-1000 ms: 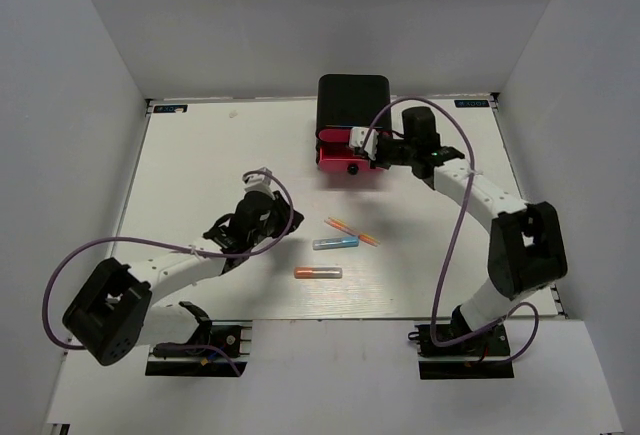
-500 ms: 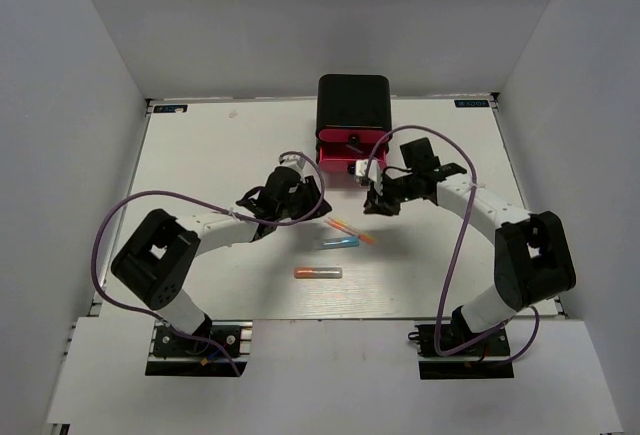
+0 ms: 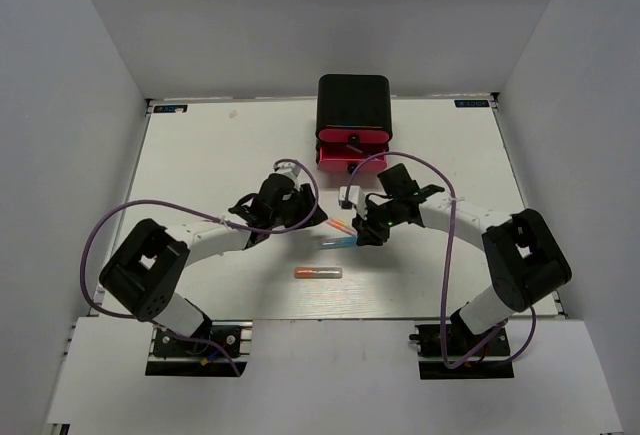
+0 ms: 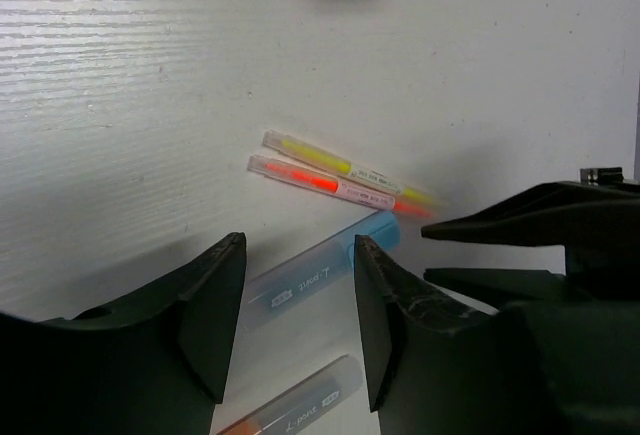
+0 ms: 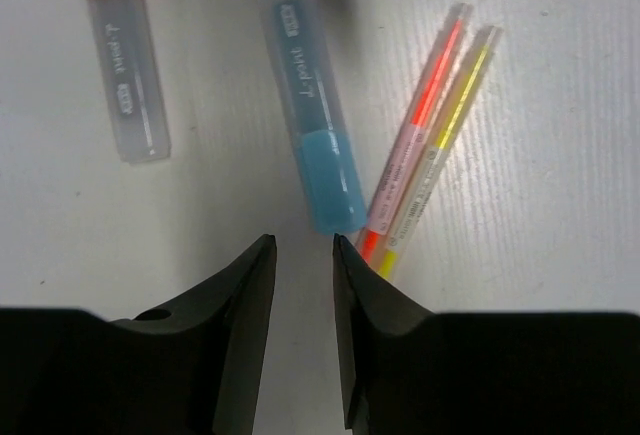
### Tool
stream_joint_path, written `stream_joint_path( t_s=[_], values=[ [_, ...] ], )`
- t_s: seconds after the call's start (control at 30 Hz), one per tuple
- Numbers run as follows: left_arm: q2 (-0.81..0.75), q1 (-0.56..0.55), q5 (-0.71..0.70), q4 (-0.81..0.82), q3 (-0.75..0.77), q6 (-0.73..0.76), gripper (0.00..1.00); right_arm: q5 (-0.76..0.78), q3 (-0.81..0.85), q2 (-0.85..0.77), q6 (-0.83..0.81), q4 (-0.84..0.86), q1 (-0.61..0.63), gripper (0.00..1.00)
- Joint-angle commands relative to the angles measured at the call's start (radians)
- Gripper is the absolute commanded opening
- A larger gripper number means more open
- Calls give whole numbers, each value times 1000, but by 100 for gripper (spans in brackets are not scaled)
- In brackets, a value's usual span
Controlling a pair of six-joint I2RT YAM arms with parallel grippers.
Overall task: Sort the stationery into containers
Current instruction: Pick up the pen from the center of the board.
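In the middle of the table lie a blue tube (image 3: 335, 243), an orange tube (image 3: 318, 273) nearer the front, and two thin sticks (image 3: 341, 225). My left gripper (image 3: 311, 217) hovers open just left of them; in its wrist view the blue tube (image 4: 318, 271) lies on the table under the gap between its fingers, with the orange tube (image 4: 300, 410) below and the yellow stick (image 4: 318, 158) and pink stick (image 4: 322, 181) beyond. My right gripper (image 3: 359, 234) is open at the blue tube's coloured end (image 5: 325, 180), holding nothing. The containers (image 3: 352, 115) stand at the back, the lowest pink drawer (image 3: 345, 159) pulled out.
White walls close in the table on the left, back and right. The right arm's black fingers (image 4: 540, 225) reach into the left wrist view from the right, close to the sticks. Purple cables loop over both arms.
The right gripper has left the drawer and come down to the stationery, opening. The left arm has swung right toward the same pile, its jaws widening.
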Motion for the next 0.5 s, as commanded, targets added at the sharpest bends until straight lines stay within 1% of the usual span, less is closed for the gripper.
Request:
stream_joint_path(
  t_s=[0.0,0.33,0.47],
  values=[
    [-69,-2,-17,-7,-10,14,58,86,2,16,90,103,13,36],
    [-99,-2,-27,-7,-32,14,58,170,24,50,128,154,23,34],
    [-109,-2,-36,-16,-41,14,59,198,21,65,136,174,29,32]
  ],
)
